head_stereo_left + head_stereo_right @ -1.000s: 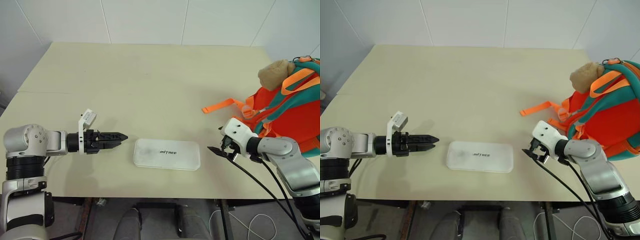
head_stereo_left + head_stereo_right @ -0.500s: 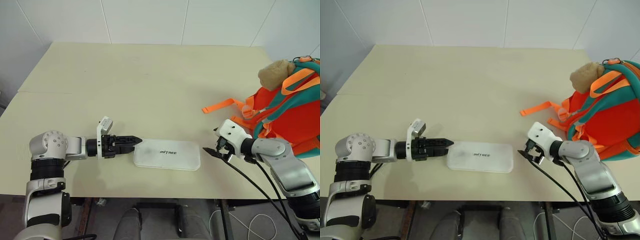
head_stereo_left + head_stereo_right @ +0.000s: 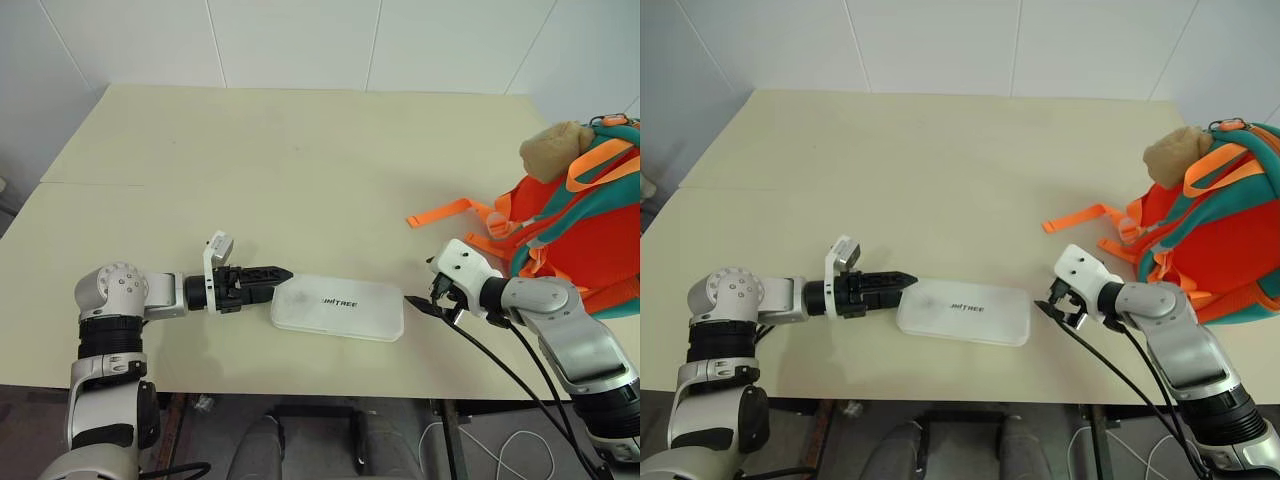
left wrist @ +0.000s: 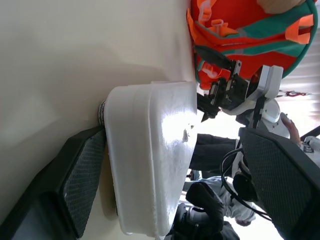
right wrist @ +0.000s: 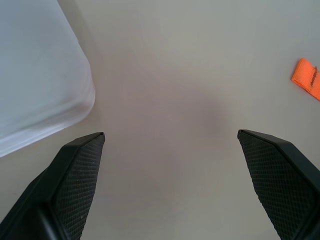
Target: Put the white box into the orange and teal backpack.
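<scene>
1. The white box (image 3: pixel 338 306) lies flat on the table (image 3: pixel 300 160), its long axis running from one end effector to the other
2. Left end effector (image 3: pixel 281 274), spread wide, straddles the box's near short end, one finger (image 4: pixel 82 175) against it
3. Right end effector (image 3: pixel 415 304), spread wide, hangs just off the far short end
4. The orange and teal backpack (image 3: pixel 580 225) sits behind the right end effector

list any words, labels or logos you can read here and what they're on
"UNITREE": small dark lettering on the lid of the white box lying on the table; the first letters are faint.
No other text can be read; the orange and teal backpack shows none.
</scene>
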You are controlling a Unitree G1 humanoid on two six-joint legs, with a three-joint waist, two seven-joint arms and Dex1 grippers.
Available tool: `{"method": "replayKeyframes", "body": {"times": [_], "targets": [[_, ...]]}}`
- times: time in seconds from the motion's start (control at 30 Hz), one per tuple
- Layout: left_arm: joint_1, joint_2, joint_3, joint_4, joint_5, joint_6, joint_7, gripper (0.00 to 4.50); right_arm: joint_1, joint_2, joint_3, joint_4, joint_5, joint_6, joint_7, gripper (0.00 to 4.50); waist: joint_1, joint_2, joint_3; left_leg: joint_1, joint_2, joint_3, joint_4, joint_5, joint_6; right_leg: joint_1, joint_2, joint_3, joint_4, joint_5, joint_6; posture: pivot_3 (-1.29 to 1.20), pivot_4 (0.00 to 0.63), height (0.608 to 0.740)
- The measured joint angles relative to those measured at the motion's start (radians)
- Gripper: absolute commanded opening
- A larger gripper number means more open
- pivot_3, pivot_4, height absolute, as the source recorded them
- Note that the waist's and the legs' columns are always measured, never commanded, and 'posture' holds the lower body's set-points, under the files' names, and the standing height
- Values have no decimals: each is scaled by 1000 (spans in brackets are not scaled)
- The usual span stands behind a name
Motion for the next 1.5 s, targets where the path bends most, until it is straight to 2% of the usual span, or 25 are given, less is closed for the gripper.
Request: {"method": "replayKeyframes", "body": {"times": [0.23,0.43,0.8,0.93,1.1,1.17,1.3,1.5], "targets": [[4,91,-95,-36,-28,1,-32,4475,1,0,0,-6,0,2,-1,4500,-4,0,0,1,0,0,-1,0,0,0,0,0,0,-1,-3,0,150,740],[21,110,-113,-49,-74,0,-28,4475,-2,5,4,-5,-1,1,-1,4500,-2,0,0,1,0,0,-1,0,0,0,0,0,0,-3,-5,0,150,740],[21,24,-93,-48,-67,1,5,4475,-17,18,38,-3,-6,1,-1,4500,4,0,0,1,-1,0,0,0,0,1,-1,0,-1,-4,-8,0,150,740],[6,9,-98,-34,-38,-10,2,3606,-17,18,38,-3,-6,1,-1,4500,4,0,0,1,-1,0,1,0,0,1,-1,0,-1,-5,-8,0,150,740],[6,-3,-131,-32,-4,-26,-9,2043,-12,17,33,-3,-6,3,-6,4500,2,0,0,1,-1,0,0,0,0,1,-1,0,-1,-4,-8,0,150,740],[6,-4,-136,-33,-9,-29,-43,1615,-6,13,21,-3,-7,4,-11,4500,2,0,0,0,-1,0,0,0,0,1,-1,0,-1,-4,-8,0,150,740],[-6,-2,-142,-42,-11,-40,-87,1293,-6,13,0,-3,-5,6,-16,4500,2,0,0,0,-1,0,0,0,0,2,-1,0,-2,-5,-9,0,150,740],[-14,11,-153,-57,-11,-47,-115,1281,4,38,-56,-6,18,22,-44,4500,2,0,0,0,-1,0,0,0,0,2,-1,0,-2,-5,-9,0,150,740]]}}
